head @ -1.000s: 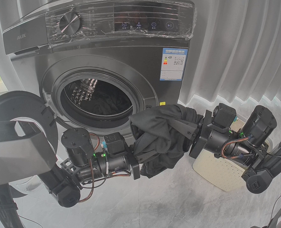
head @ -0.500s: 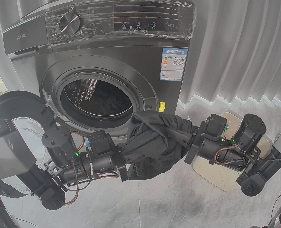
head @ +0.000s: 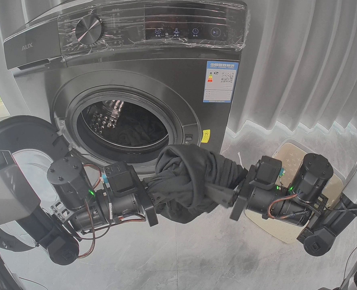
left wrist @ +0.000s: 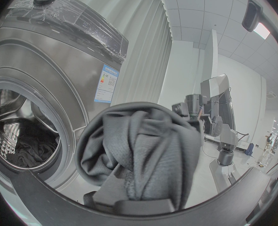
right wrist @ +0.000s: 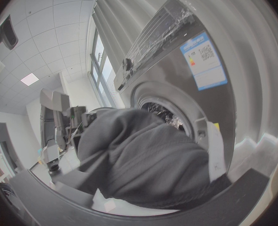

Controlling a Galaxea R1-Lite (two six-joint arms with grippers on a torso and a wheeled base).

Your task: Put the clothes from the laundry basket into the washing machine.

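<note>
Garment, dark, pinched by L claw, R claw opening to let go, both level, pointing inward, before washer.

The left arm and right arm are built of black cylindrical joints; orange-brown cables are looped alongside, green lights are lit, and the right gripper is fitted with flat black fingers.

A long white pleated curtain hangs far right. A smooth grey stone floor lies near. A tall glass window is left, under a white tiled ceiling
</note>
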